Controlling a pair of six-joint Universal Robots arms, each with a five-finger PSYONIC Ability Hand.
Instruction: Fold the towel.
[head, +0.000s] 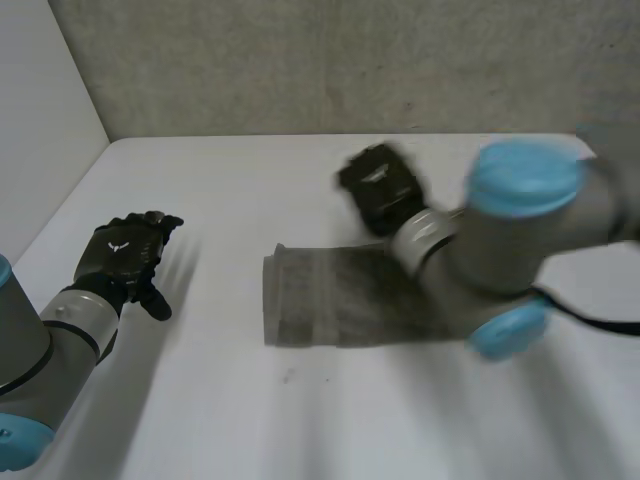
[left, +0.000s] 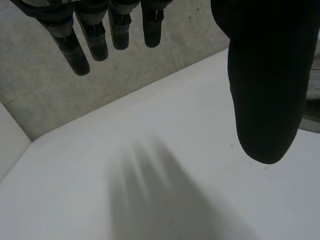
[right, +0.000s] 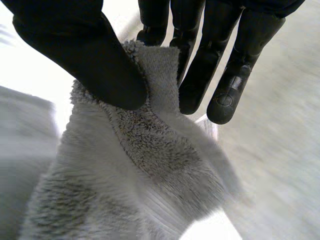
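Observation:
A grey fluffy towel (head: 330, 298) lies in the middle of the white table (head: 300, 420), partly hidden by my right arm (head: 510, 240). My right hand (head: 382, 188) hovers over the towel's far edge. In the right wrist view the thumb (right: 90, 60) and fingers (right: 200, 65) pinch a corner of the towel (right: 145, 150), which hangs down from them. My left hand (head: 125, 252) rests over the table at the left, well away from the towel. Its fingers (left: 80, 45) and thumb (left: 265, 90) are straight and spread with nothing between them.
A grey wall (head: 350, 60) runs along the table's far edge and a white side panel (head: 40, 120) stands at the left. Bare table (left: 150, 190) lies under my left hand.

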